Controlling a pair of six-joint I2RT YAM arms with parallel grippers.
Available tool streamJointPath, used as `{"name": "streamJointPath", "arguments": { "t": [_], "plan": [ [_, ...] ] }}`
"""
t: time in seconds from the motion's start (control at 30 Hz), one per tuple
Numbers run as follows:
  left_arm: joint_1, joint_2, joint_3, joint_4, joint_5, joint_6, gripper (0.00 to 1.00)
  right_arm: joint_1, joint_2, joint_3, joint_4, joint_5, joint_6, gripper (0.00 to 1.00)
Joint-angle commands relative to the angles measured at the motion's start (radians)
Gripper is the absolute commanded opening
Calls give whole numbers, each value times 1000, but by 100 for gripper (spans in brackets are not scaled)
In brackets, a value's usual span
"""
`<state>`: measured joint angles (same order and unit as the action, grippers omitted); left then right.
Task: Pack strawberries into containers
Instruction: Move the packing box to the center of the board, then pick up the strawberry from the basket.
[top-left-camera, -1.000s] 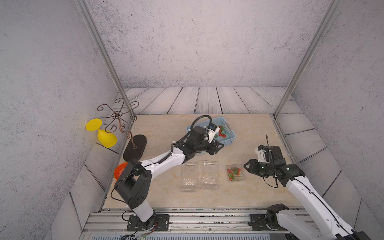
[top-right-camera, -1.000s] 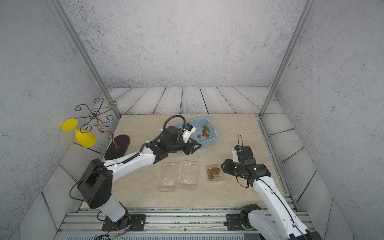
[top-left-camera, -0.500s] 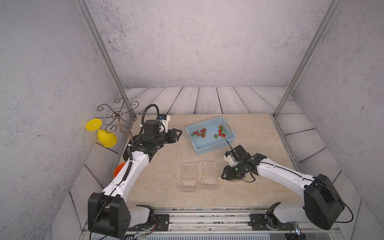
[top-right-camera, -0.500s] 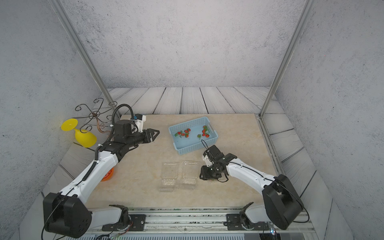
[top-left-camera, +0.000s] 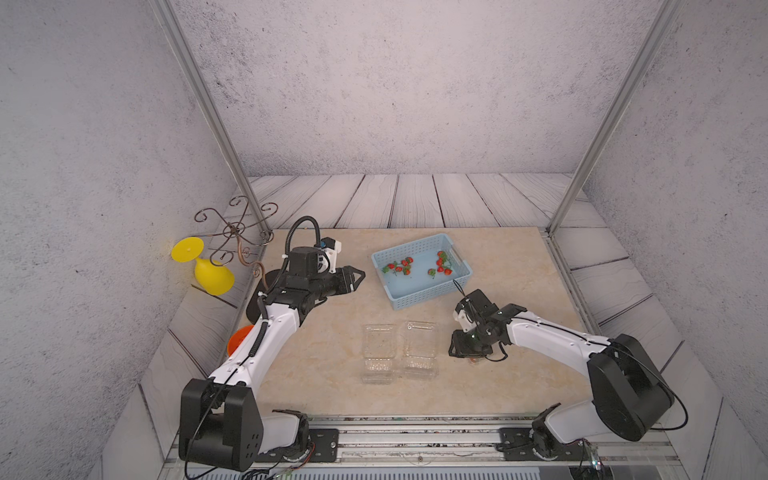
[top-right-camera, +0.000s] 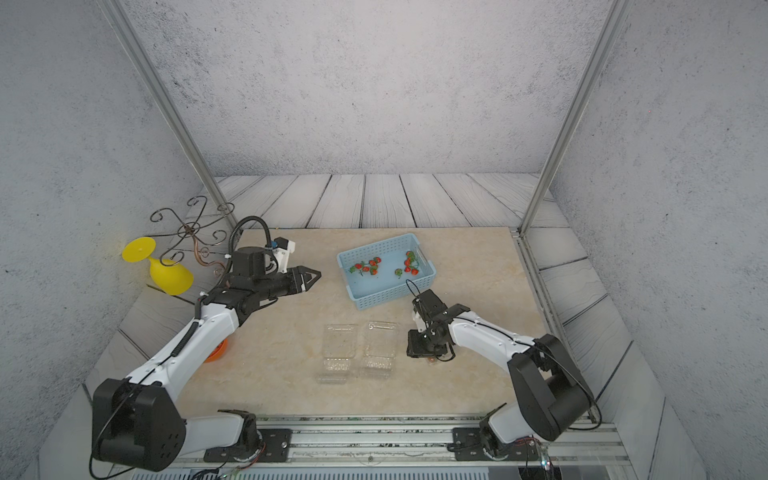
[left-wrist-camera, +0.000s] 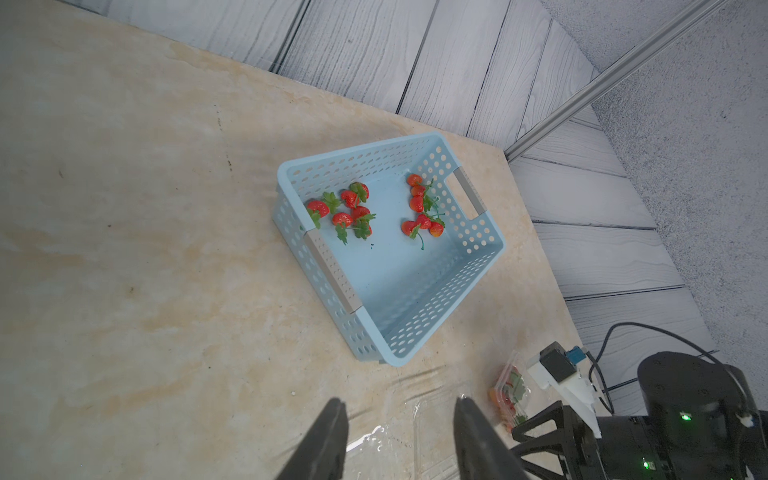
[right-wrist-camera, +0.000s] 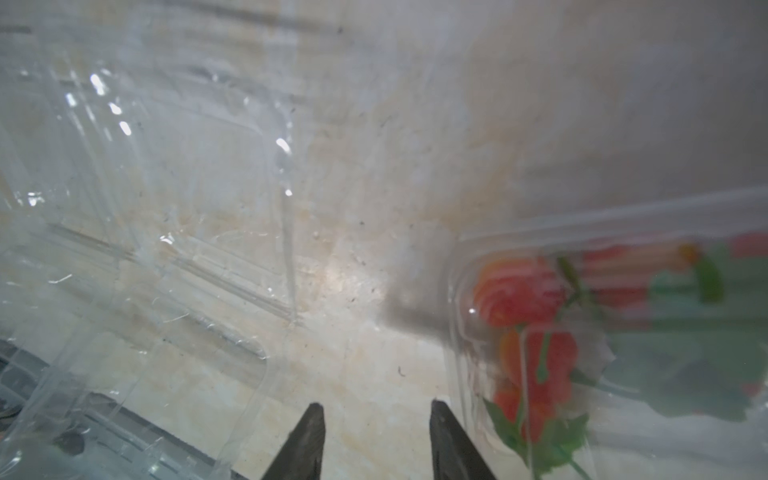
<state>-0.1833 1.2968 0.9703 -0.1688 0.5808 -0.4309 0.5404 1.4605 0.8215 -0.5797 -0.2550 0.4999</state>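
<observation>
Left arm (top-left-camera: 270, 336) and right arm (top-left-camera: 552, 338): white link shells, black joint housings, black external cables. Left gripper (top-left-camera: 360, 275) and right gripper (top-left-camera: 467, 354): black, tapered fingers.

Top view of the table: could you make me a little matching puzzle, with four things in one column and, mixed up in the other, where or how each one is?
1. blue basket
2. yellow goblet
3. orange bowl
4. clear containers in the middle

A. half hidden behind the left arm
B. open and empty
C. holds loose strawberries
D. tilted beside the wire stand

Pairs: 1-C, 2-D, 3-A, 4-B
</observation>
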Motion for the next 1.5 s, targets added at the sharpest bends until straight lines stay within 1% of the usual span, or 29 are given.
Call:
{"name": "streamJointPath", "arguments": {
  "t": [0.0, 0.2, 0.27, 0.33, 0.47, 0.57, 0.63, 0.73, 0.87, 0.93, 1.03, 1.13, 1.23, 1.33, 1.47],
  "plan": [
    [5, -13, -10, 27, 25, -5, 46, -71, -19, -20, -43, 61, -13, 44],
    [4, -13, -10, 22, 28, 4, 46, -241, -18, -16, -53, 90, -62, 44],
    [0, -12, 3, -23, -18, 39, 45, -273, -38, -6, -58, 114, -82, 44],
    [-16, -13, 23, -83, -64, 94, 45, -275, -61, 32, -77, 117, -109, 44],
    [-67, -14, 52, -147, -131, 172, 45, -270, -79, 129, -97, -3, -160, 44],
    [-99, -22, 60, -176, -175, 222, 46, -260, -64, 221, -126, -14, -196, 45],
    [-120, -21, 70, -198, -202, 258, 46, -254, -24, 298, -134, -18, -220, 45],
    [-138, -13, 73, -202, -202, 281, 46, -235, 101, 455, -141, -22, -255, 45],
    [-165, -5, 70, -202, -202, 303, 46, -179, 332, 694, -159, -19, -303, 46],
    [-179, 3, 68, -202, -202, 310, 46, -161, 461, 810, -159, -26, -306, 47],
    [-192, 15, 66, -195, -197, 311, 46, -135, 647, 1011, -192, -2, -309, 48],
    [-198, 18, 61, -194, -196, 314, 46, -122, 798, 1194, -212, 13, -305, 49],
    [-199, 19, 59, -195, -205, 320, 46, -119, 928, 1372, -249, -9, -290, 49],
    [-199, 25, 59, -193, -204, 320, 46, -104, 1027, 1494, -273, -33, -282, 49],
    [-199, 32, 59, -190, -197, 319, 46, -88, 1117, 1582, -269, -31, -275, 49]
  ]
}}
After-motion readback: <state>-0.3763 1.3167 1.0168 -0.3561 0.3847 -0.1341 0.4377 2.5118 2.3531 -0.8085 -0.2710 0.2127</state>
